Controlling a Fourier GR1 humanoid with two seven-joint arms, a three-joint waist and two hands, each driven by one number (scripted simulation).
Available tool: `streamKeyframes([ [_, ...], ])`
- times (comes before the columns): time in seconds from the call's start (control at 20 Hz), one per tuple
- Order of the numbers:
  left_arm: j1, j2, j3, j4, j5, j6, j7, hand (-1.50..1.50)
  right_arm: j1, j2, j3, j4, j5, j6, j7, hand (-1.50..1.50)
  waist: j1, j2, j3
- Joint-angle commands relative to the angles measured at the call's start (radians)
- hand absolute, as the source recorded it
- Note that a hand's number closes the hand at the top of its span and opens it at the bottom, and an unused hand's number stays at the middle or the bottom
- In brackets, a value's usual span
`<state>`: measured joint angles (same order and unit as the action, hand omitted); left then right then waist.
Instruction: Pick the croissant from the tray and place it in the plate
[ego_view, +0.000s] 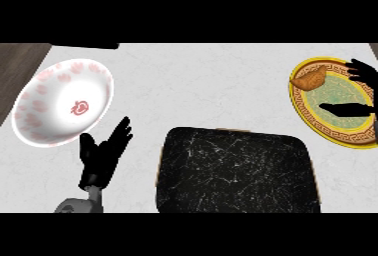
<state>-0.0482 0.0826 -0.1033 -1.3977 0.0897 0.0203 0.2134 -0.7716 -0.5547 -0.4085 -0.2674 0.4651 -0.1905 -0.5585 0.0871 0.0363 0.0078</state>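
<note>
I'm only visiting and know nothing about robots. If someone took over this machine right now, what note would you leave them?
Left hand: open, resting fingers up at lower left, below the white pink-patterned bowl.
Right hand: open at the right edge, fingers over the yellow-rimmed plate, seemingly apart from the croissant.
Done: the croissant lies on that plate's upper left part, off the black marbled tray.
Left: probably only to pull the right hand away.
</note>
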Motion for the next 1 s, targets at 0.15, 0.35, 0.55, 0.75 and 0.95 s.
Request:
streamKeyframes([
  [0.15, -0.014, 0.005, 0.012, 0.009, 0.005, -0.001, 0.012, 0.00, -0.045, 0.013, -0.131, 0.031, -0.141, 0.106, -0.154, -1.50, -0.016, -0.003, 0.001],
  [0.35, 0.001, -0.011, 0.000, 0.008, -0.011, 0.018, 0.002, 0.00, -0.040, -0.023, -0.199, 0.073, -0.203, 0.150, -0.156, -1.50, -0.019, -0.005, 0.000],
  [0.55, 0.015, -0.013, 0.004, 0.020, -0.010, 0.017, -0.016, 0.00, -0.008, -0.129, -0.239, 0.108, -0.249, 0.344, -0.143, -1.50, -0.036, -0.008, -0.001],
  [0.75, 0.052, -0.012, 0.003, 0.001, -0.009, 0.011, -0.046, 0.00, 0.074, -0.175, -0.229, 0.128, -0.247, 0.541, -0.211, -1.50, -0.036, -0.008, 0.001],
  [0.95, 0.031, -0.015, 0.008, -0.006, -0.020, 0.033, -0.026, 0.00, 0.114, -0.242, -0.197, 0.123, -0.218, 0.659, -0.230, -1.50, -0.044, -0.012, -0.001],
])
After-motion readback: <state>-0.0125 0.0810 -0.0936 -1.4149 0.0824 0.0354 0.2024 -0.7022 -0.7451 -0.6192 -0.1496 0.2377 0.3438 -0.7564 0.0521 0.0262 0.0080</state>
